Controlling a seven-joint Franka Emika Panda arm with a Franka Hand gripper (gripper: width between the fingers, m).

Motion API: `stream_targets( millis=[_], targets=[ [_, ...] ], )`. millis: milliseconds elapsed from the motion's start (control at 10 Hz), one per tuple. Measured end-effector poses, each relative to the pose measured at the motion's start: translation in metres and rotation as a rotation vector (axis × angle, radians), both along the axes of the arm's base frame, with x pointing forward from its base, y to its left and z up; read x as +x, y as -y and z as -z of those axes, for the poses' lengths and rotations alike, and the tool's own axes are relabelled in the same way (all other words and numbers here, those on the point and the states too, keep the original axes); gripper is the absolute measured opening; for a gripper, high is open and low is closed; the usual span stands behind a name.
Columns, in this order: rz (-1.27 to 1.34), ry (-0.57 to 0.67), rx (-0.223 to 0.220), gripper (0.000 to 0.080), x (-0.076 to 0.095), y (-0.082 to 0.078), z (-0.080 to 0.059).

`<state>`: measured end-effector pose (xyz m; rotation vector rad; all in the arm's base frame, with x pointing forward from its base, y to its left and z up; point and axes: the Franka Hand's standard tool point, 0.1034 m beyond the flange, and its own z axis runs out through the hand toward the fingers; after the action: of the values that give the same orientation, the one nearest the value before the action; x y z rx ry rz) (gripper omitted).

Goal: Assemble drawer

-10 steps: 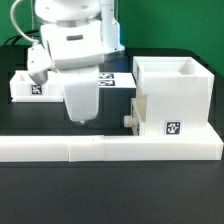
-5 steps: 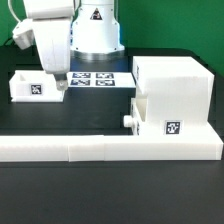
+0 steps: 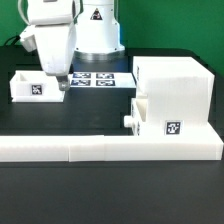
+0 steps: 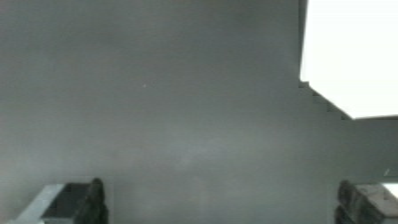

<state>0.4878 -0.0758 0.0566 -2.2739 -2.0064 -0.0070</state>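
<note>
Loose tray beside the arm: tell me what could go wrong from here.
1. The open tool hangs close beside the loose tray; descending, a finger might hit the tray's wall and shove it.
2. The wrist view shows bare table between the fingers, so closing now would likely catch nothing.

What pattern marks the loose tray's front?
A black-and-white square tag on the white tray; clearest in the exterior view.

A long low white border wall (image 3: 100, 150) lies across the black surface (image 3: 100, 118) at 6 o'clock. The marker board (image 3: 100, 79), flat and carrying several black-and-white tags, lies at 12 o'clock, well apart from this wall.
</note>
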Motion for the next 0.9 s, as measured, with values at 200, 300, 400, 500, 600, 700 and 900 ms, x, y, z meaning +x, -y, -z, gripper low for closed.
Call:
stream_targets(
  millis=[200, 300, 400, 500, 600, 700, 900],
  targets=[
    [0.121, -0.007, -0.008, 0.0649, -0.001, 0.001, 0.000],
    [0.196, 0.010, -0.018, 0.0649, -0.009, 0.008, 0.002],
    [0.303, 0.026, -0.032, 0.0649, -0.021, 0.011, 0.002],
    [0.387, 0.033, -0.042, 0.0649, -0.034, 0.012, 0.002],
    [0.488, 0.036, -0.050, 0.0649, -0.044, 0.012, 0.001],
    [0.601, 0.032, -0.057, 0.0649, -0.054, 0.013, 0.000],
    [0.754, 0.017, -0.059, 0.0649, -0.057, 0.012, 0.002]
  ],
)
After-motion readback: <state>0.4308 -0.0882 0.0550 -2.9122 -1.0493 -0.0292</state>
